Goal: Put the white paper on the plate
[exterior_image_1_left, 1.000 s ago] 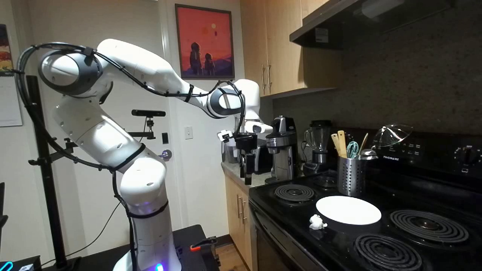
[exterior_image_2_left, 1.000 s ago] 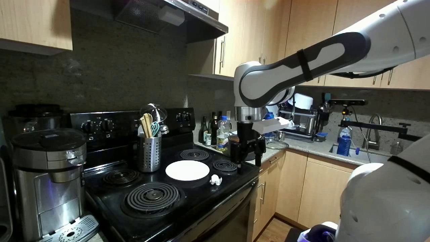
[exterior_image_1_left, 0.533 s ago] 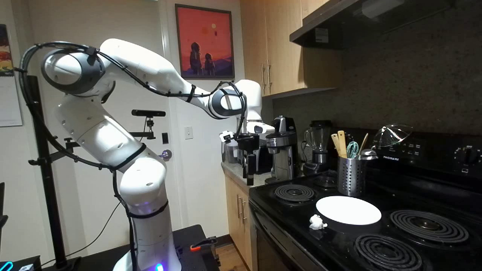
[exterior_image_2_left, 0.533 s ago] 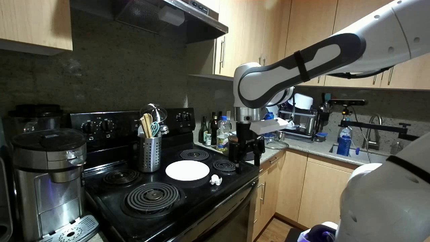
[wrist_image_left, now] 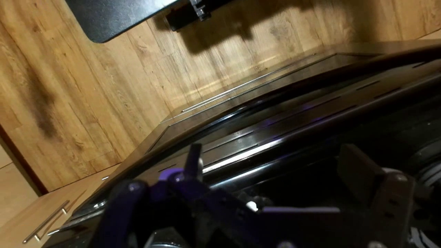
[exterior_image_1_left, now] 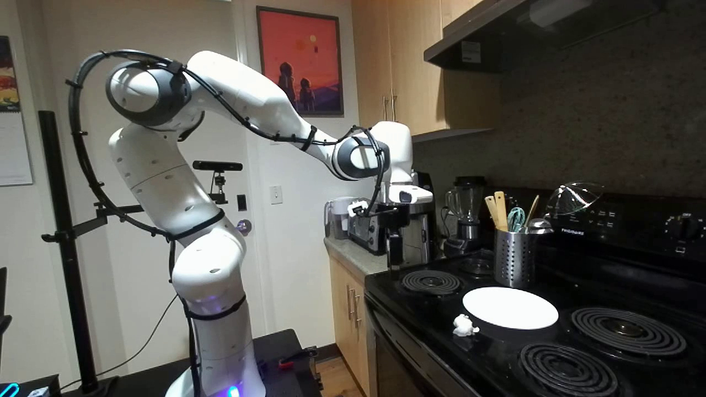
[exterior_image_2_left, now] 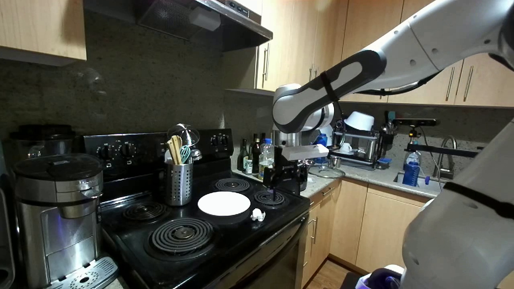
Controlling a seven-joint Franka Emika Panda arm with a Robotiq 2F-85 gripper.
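Observation:
The white paper (exterior_image_1_left: 465, 325) is a small crumpled wad on the black stovetop beside the plate, near the stove's front edge. It also shows in an exterior view (exterior_image_2_left: 258, 214). A small white piece of it (wrist_image_left: 252, 206) shows in the wrist view, partly hidden behind the gripper's linkage. The plate (exterior_image_1_left: 510, 307) is round, white and bare, and lies flat among the burners; it also shows in an exterior view (exterior_image_2_left: 224, 203). My gripper (exterior_image_2_left: 288, 192) points down above the stove's front part, apart from paper and plate. In the wrist view the gripper (wrist_image_left: 272, 151) is open with nothing between its fingers.
A metal utensil holder (exterior_image_1_left: 514, 259) stands behind the plate. Coil burners (exterior_image_1_left: 629, 331) surround the plate. A range hood (exterior_image_1_left: 496, 38) hangs above. A coffee machine (exterior_image_2_left: 60, 216) stands at one end of the stove, bottles (exterior_image_2_left: 255, 152) at the other. The oven handle (exterior_image_2_left: 267, 249) runs along the front.
My gripper has moved toward the stove, to the right in an exterior view and to the left in an exterior view from another place. The arm reaches farther forward. Paper and plate have not moved.

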